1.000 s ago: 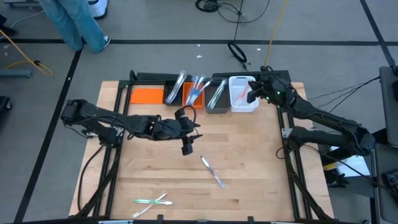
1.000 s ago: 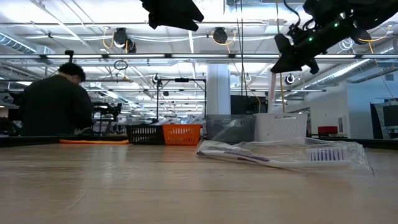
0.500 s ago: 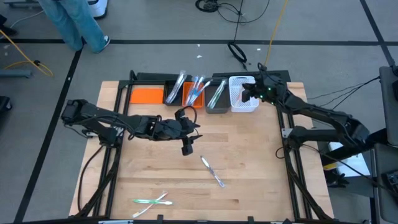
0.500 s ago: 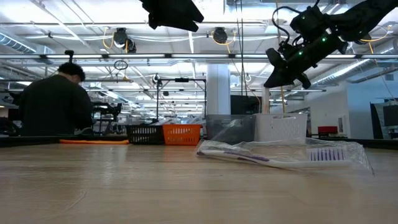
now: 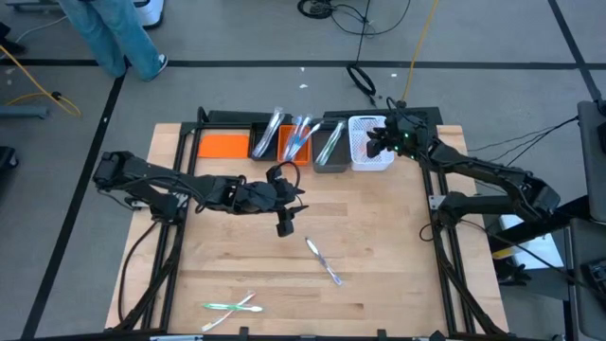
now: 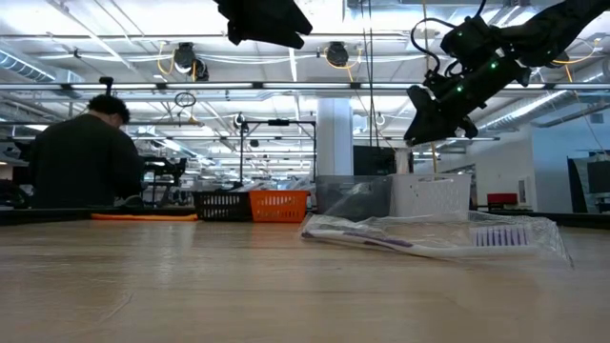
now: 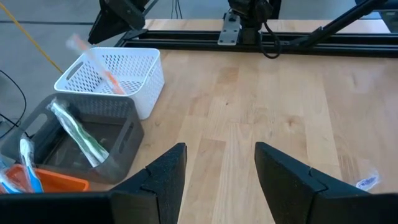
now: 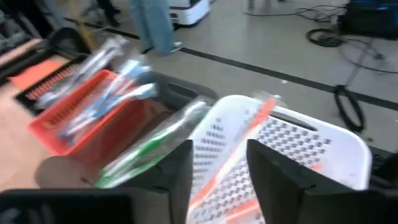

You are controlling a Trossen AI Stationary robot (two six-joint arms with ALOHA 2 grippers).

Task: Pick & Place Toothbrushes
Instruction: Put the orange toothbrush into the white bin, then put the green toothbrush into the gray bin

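Note:
A pink-accented toothbrush [image 7: 94, 63] in a clear wrapper leans inside the white basket [image 7: 140, 78], its upper end over the rim. My right gripper [image 8: 219, 152] hovers open just above that basket [image 5: 365, 156], clear of the toothbrush. My left gripper [image 7: 221, 165] hangs open and empty over the table's middle [image 5: 284, 225]. One wrapped toothbrush [image 5: 323, 260] lies flat on the table right of centre. Two more toothbrushes [image 5: 232, 305] lie at the near edge.
A row of bins stands along the far edge beside an orange pad [image 5: 222, 145]: a black bin [image 5: 265, 140], an orange bin [image 5: 295, 142] and a grey bin [image 5: 329, 150], all three holding toothbrushes. A person [image 6: 86, 157] stands beyond the table.
My right gripper has come down and toward the table's left edge over the white basket, tipping further down. The pink toothbrush that hung below its fingers has been let go and now leans in the basket.

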